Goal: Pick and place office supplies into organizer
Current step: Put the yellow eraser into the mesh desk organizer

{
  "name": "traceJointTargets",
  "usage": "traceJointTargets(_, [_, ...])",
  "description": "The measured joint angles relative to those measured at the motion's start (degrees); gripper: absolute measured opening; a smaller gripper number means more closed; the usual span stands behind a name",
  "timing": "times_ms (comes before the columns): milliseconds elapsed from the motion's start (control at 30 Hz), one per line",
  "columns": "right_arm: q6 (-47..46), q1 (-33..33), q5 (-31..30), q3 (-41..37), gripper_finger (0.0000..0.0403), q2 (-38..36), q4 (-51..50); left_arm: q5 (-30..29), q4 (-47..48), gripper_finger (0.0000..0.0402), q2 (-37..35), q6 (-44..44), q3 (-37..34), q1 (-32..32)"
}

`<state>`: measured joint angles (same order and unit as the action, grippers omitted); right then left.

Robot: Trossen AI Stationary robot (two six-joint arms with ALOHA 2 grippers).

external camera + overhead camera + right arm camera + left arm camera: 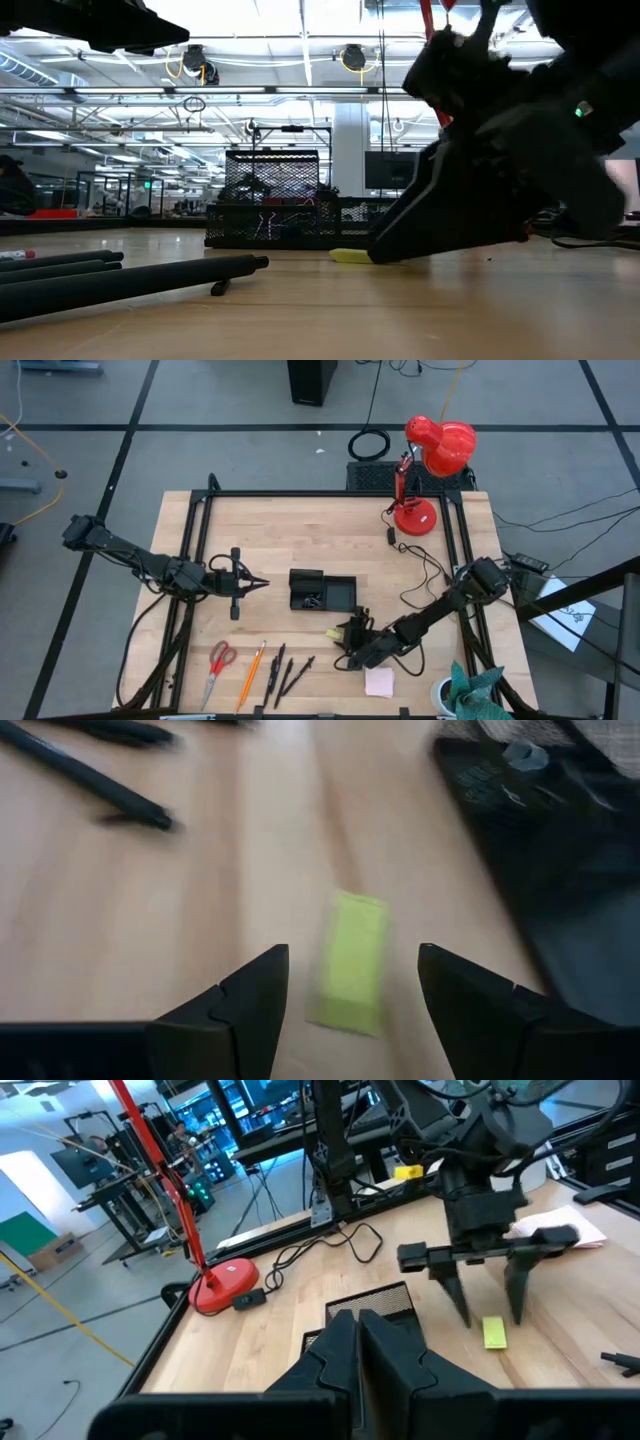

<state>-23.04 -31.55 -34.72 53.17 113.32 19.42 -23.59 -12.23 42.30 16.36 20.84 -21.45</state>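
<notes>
Right hand (pixel 350 995) stands part open and empty over the yellow-green piece (pixel 350 960), which lies on the table (pixel 270 530) between its fingers, untouched. From overhead most of that piece shows beside the hand, at five o'clock from the organizer (pixel 322 591). Left hand (pixel 262 584), shut and empty, waits at the organizer's nine o'clock.
</notes>
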Motion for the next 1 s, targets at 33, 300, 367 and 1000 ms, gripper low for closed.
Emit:
traceJointTargets(33, [-0.6, 0.0, -0.1, 0.0, 0.0215, -0.1, -0.5, 0.0, 0.0, 0.0026, 0.0, 0.0, 0.0, 0.0])
traceJointTargets(300, [-5.0, 0.1, 0.9, 0.0, 0.0204, -0.2, -2.2, 0.0, 0.0, 0.0026, 0.0, 0.2, 0.0, 0.0])
traceJointTargets(367, [-5.3, 0.3, 2.8, 0.0, 0.0196, -0.3, -2.6, 0.0, 0.0, 0.0026, 0.0, 0.3, 0.0, 0.0])
traceJointTargets(1000, [-5.1, 1.3, 8.6, 0.0, 0.0043, -0.2, -3.1, 0.0, 0.0, 0.0026, 0.0, 1.0, 0.0, 0.0])
